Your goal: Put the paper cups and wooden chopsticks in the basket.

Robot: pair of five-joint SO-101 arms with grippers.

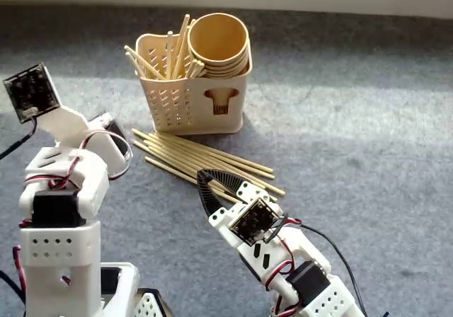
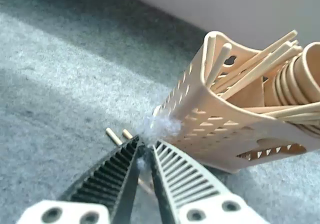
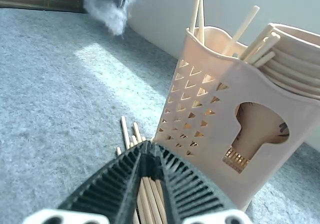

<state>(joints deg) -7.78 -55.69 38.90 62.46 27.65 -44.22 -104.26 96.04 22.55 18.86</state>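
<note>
Two grippers, both clenched. The right gripper point(image 3: 148, 149) has its black tips pressed together low over the loose wooden chopsticks point(image 1: 205, 163), which lie in a bundle on the grey carpet point(image 1: 354, 154) just in front of the basket point(image 1: 187, 101). Sticks show between and past its fingers, but I cannot tell whether any is pinched.

The left gripper point(image 2: 144, 146), one black finger and one white, is also closed at the tips. It sits near the basket's perforated side, with the ends of two sticks on the carpet beside it.

Farther back, the basket stands upright. The stacked paper cups point(image 1: 218, 41) fill one side of it, and more chopsticks point(image 1: 173, 55) lean in the other.
</note>
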